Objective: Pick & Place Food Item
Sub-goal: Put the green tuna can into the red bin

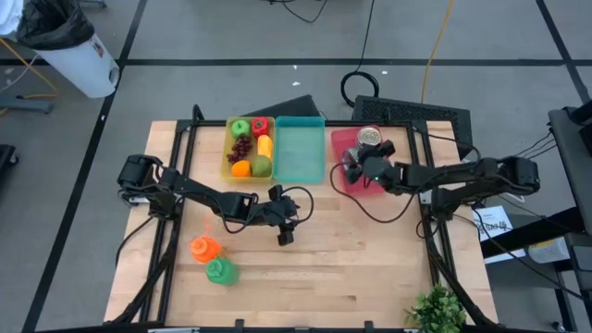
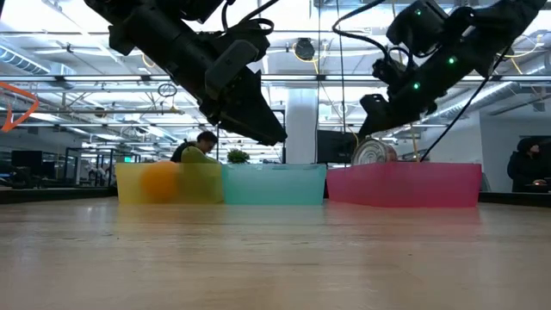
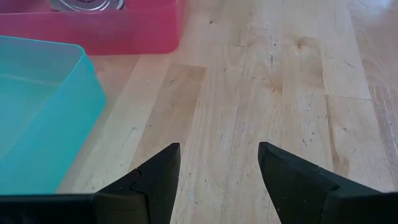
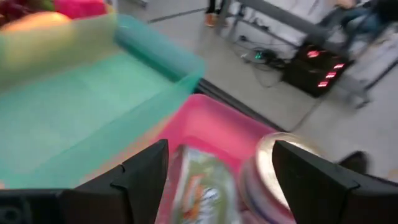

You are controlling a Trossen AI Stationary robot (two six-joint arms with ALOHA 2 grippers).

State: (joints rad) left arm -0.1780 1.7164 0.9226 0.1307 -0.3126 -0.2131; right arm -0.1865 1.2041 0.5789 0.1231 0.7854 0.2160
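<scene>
1. Three bins in a row at the table's (image 1: 370, 268) far edge: fruit bin (image 1: 228, 148) left, middle bin (image 1: 300, 153) touching it, right bin (image 1: 344, 180) just beside.
2. In the right bin: a can (image 1: 369, 136) at the far end, a packet (image 4: 198, 186) nearer (mostly hidden from above).
3. Two bottles (image 1: 213, 259) near the table's front left, touching.
4. Left gripper (image 1: 285, 233) over bare table mid-front; right gripper (image 1: 351, 166) above the right bin.
5. Plant (image 1: 435, 310) at the front right corner.
</scene>
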